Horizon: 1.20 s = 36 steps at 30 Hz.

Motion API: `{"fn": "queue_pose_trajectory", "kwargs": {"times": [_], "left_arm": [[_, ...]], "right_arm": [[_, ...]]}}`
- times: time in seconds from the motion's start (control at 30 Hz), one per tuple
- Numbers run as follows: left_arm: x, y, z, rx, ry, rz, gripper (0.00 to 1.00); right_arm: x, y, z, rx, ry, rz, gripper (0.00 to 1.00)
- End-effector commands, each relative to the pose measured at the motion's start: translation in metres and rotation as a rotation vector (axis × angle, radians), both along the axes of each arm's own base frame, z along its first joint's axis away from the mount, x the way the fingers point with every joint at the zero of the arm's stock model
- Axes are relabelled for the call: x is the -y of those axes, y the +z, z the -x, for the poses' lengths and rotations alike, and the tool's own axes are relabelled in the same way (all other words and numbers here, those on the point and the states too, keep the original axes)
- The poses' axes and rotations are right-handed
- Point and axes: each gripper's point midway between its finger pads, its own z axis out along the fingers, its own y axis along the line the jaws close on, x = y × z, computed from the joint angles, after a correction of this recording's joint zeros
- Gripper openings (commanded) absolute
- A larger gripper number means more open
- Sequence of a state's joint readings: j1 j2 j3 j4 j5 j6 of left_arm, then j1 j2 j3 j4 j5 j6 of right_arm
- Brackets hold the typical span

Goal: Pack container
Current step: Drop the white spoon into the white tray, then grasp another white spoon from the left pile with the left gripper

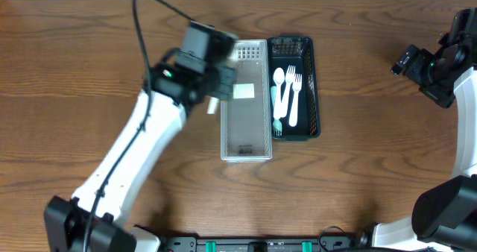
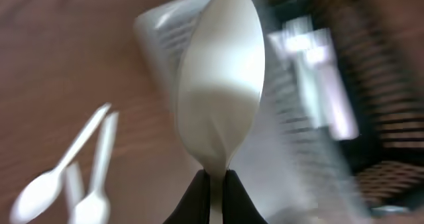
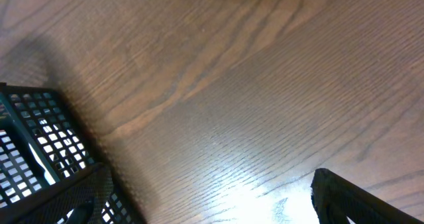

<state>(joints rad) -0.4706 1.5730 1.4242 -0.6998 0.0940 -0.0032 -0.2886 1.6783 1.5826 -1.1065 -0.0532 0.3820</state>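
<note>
**Left jaws.** Closed on the neck of a white plastic spoon (image 2: 222,85). The dark tips pinch just below the bowl, which stands up directly in front of the wrist camera. The spoon is carried in the air, resting on nothing, over the white basket (image 1: 244,133) toward its far end.

**Handling (judgement).** The spoon looks very light, thin and smooth.
- It should keep its shape but will flex under load.
- The neck is narrow and glossy, so the spoon may pivot or slip between the jaws.
- Take hold across the flat faces of the neck or handle, with moderate force.
- Avoid the bowl, whose curve gives poor seating.

**Beside the basket.** Loose white cutlery (image 2: 59,177) lies on the tabletop (image 3: 252,85). It is too blurred to count.

**Farther.** A dark basket (image 1: 313,95) sits against the white basket's right side. It holds white spoons and forks (image 1: 293,95) laid lengthwise.

**Farthest.** The right arm (image 1: 440,65) is well apart, at the right edge of the tabletop. Its wrist view shows bare wood and one corner of the dark basket. The right jaws are open.
</note>
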Motion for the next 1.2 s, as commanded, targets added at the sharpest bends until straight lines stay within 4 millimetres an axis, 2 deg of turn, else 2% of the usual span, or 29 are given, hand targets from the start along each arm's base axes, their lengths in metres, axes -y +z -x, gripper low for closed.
{"fn": "queue_pose_trajectory", "kwargs": {"times": [0.0, 0.03, 0.1, 0.13, 0.2, 0.23, 0.3, 0.33, 0.47, 0.57, 0.7, 0.83, 1.0, 1.17], "left_arm": [[0.019, -0.038, 0.008, -0.107, 0.065, -0.008, 0.06], [0.021, -0.05, 0.008, -0.128, 0.089, -0.028, 0.07], [0.026, -0.074, 0.009, -0.173, 0.1, -0.065, 0.17], [0.027, -0.082, 0.009, -0.19, 0.102, -0.075, 0.17], [0.026, -0.092, 0.009, -0.208, 0.104, -0.092, 0.25], [0.024, -0.092, 0.007, -0.204, 0.111, -0.093, 0.32], [0.02, -0.081, 0.0, -0.179, 0.122, -0.08, 0.57], [0.018, -0.073, -0.003, -0.16, 0.126, -0.071, 0.65], [-0.011, -0.037, -0.022, -0.072, 0.21, -0.045, 0.82], [-0.052, -0.033, -0.034, -0.059, 0.287, -0.086, 0.82], [-0.107, -0.062, -0.041, -0.118, 0.262, -0.21, 0.82], [-0.146, -0.095, -0.045, -0.204, 0.245, -0.28, 0.82], [-0.148, -0.134, -0.046, -0.286, 0.072, -0.258, 0.82], [-0.148, -0.165, -0.045, -0.329, -0.023, -0.303, 0.73]], "right_arm": [[-0.001, -0.001, 0.0, -0.002, -0.008, -0.008, 0.99], [-0.001, -0.001, 0.0, -0.002, -0.007, -0.008, 0.99], [-0.001, -0.001, 0.0, -0.001, -0.007, -0.008, 0.99], [-0.001, -0.001, 0.0, -0.001, -0.007, -0.008, 0.99], [-0.001, -0.001, 0.0, -0.002, -0.007, -0.008, 0.99], [-0.001, -0.001, 0.0, -0.002, -0.007, -0.009, 0.99], [-0.001, -0.001, 0.0, -0.002, -0.007, -0.009, 0.99], [-0.001, -0.001, 0.0, -0.002, -0.007, -0.009, 0.99], [-0.003, -0.001, 0.0, 0.0, -0.008, -0.016, 0.99], [-0.005, -0.001, 0.0, 0.003, -0.003, -0.027, 0.99], [-0.005, -0.001, 0.0, 0.004, -0.002, -0.03, 0.99], [-0.005, 0.0, -0.001, 0.004, -0.002, -0.03, 0.99], [-0.005, 0.0, -0.001, 0.004, -0.002, -0.03, 0.99], [-0.005, -0.001, 0.0, 0.002, -0.002, -0.03, 0.99]]}}
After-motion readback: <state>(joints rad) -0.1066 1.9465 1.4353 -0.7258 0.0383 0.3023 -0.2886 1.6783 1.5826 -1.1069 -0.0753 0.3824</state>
